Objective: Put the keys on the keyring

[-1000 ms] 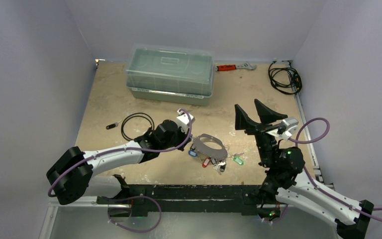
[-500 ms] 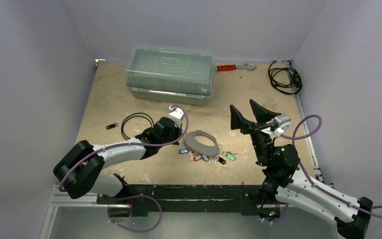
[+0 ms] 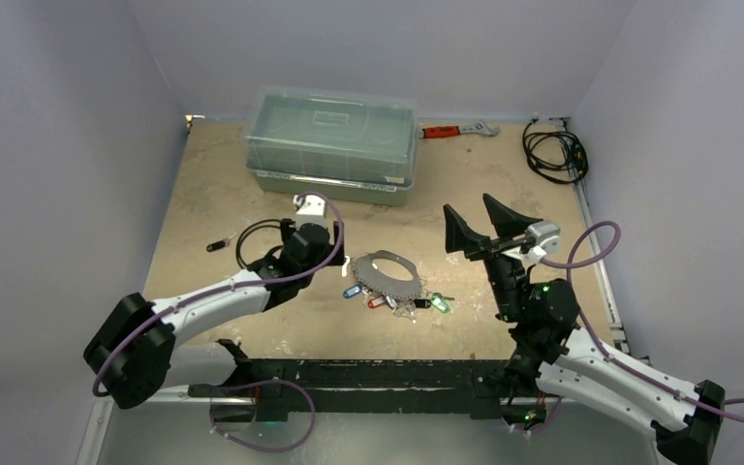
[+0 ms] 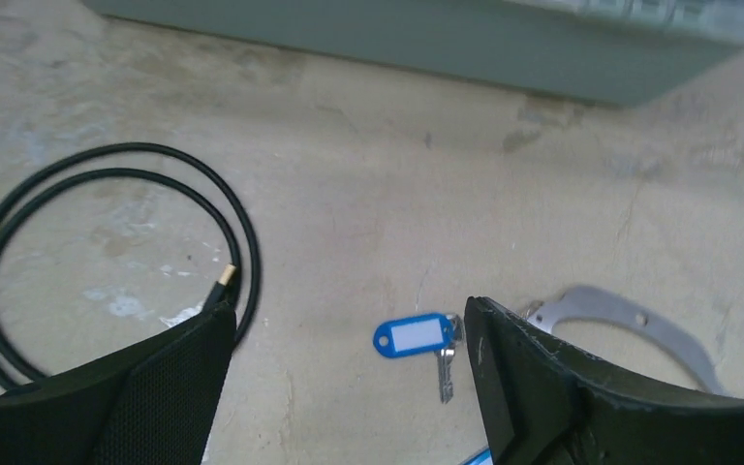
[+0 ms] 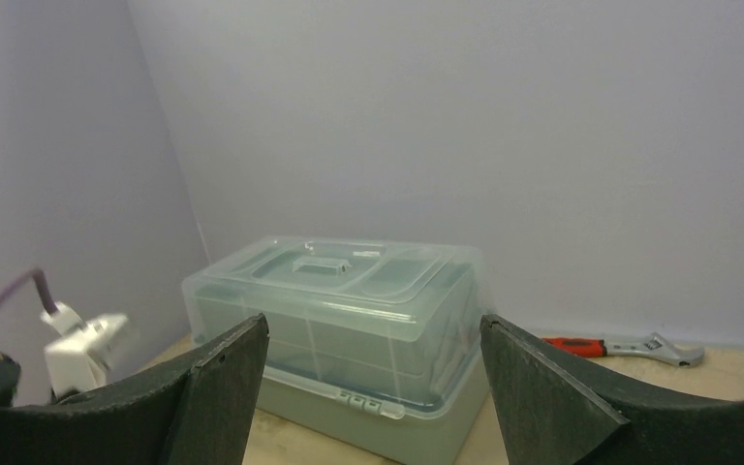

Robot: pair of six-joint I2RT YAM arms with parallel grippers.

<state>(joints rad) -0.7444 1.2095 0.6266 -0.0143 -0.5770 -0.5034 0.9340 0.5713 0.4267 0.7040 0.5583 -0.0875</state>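
**Left fingers let go, keyring lies on the worktop**

Your left gripper (image 4: 349,315) has backed away to the left since a second ago, and its fingers, closed then, now stand wide apart with nothing in their grip. The keyring (image 3: 407,278) has shifted a little left with that move. It now lies flat near the middle of the worktop, just right of the left fingers.

The keys (image 3: 402,302) are fanned along the ring's near edge, the blue tag to the left, red in the middle and green to the right. From your left wrist camera the blue-tagged key (image 4: 412,336) sits to the left of the end of the ring (image 4: 630,315). You cannot tell whether any key is threaded on.

Your right gripper (image 3: 480,225) has drifted slightly left. It hangs in the air right of the ring, fingers spread and empty, aimed at the clear lidded storage box (image 5: 339,320) at the back.

The black cable loop (image 4: 136,147) lies just left of the left fingers. The orange-handled wrench (image 3: 457,129) rests by the far wall, right of the box.
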